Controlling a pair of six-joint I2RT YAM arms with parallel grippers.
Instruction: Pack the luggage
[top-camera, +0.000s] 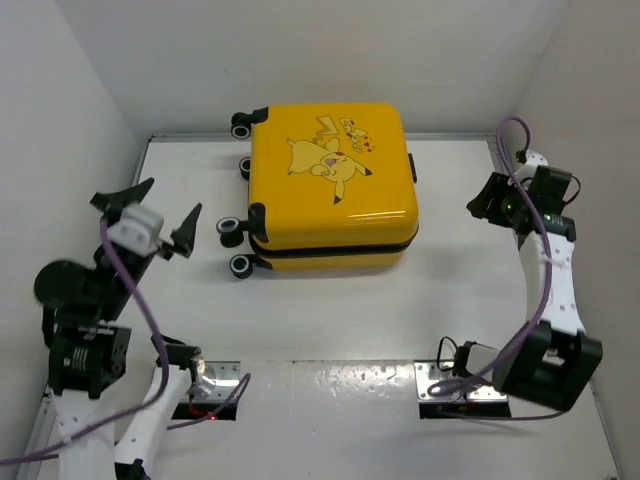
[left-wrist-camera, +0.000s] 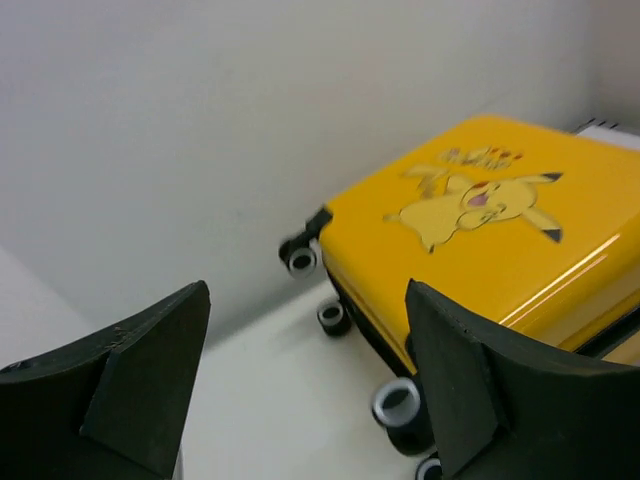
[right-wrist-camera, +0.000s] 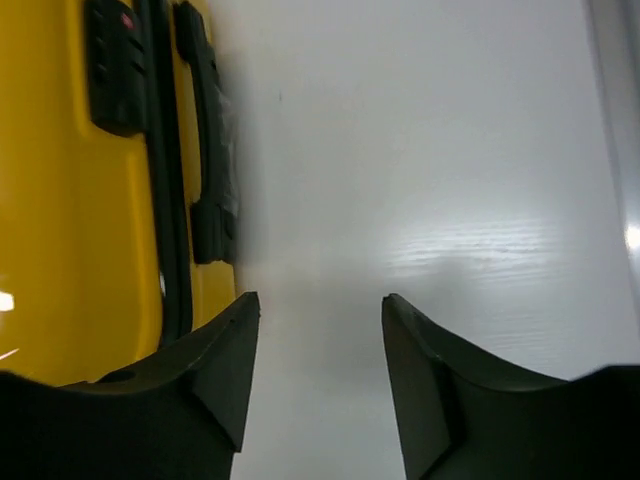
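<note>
The luggage (top-camera: 330, 185) is a yellow hard-shell suitcase that lies flat and closed at the back middle of the table, Pikachu side up, with its black wheels (top-camera: 240, 265) to the left. My left gripper (top-camera: 165, 208) is open and empty, raised to the left of the wheels. In the left wrist view the suitcase (left-wrist-camera: 480, 230) is ahead to the right of that gripper (left-wrist-camera: 308, 295). My right gripper (top-camera: 482, 205) is open and empty just right of the suitcase's handle side. In the right wrist view this gripper (right-wrist-camera: 320, 305) is over bare table beside the suitcase (right-wrist-camera: 60, 250) and its black handle (right-wrist-camera: 210, 150).
White walls enclose the table (top-camera: 330, 320) at the left, back and right. A black lock block (right-wrist-camera: 115, 60) sits on the suitcase's side by the zipper seam. Both arm bases and their cables stand at the near edge.
</note>
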